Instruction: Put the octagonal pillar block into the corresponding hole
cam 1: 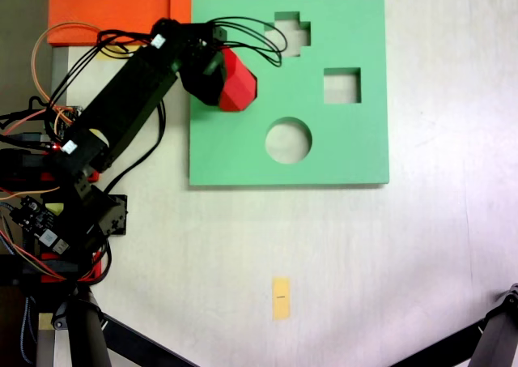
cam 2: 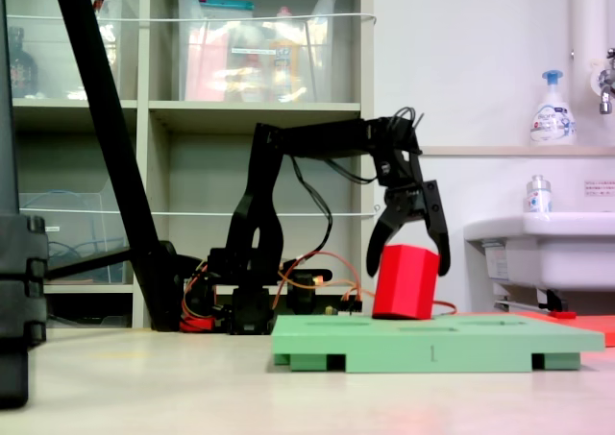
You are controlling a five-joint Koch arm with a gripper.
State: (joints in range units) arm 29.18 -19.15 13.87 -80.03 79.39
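Observation:
The red octagonal pillar block [cam 1: 239, 85] [cam 2: 404, 283] stands on the left part of the green foam board [cam 1: 243, 152] [cam 2: 432, 344]. It leans slightly, and its base is at the level of the board's top. My gripper [cam 1: 220, 75] [cam 2: 408, 267] hangs over it from the left, closed on it. Its two black jaws are on either side of the block's upper half. The corresponding hole is hidden under the block and gripper. The cross cutout [cam 1: 291, 33], square cutout [cam 1: 341, 86] and round cutout [cam 1: 288, 140] lie open to the right.
Orange foam sheets [cam 1: 105, 6] lie beyond the board's top-left corner. The arm's base, wiring and circuit boards [cam 1: 48, 213] fill the left edge. A yellow tag [cam 1: 281, 296] sits on the pale table below the board. Black tripod legs [cam 1: 121, 334] cross the bottom corners.

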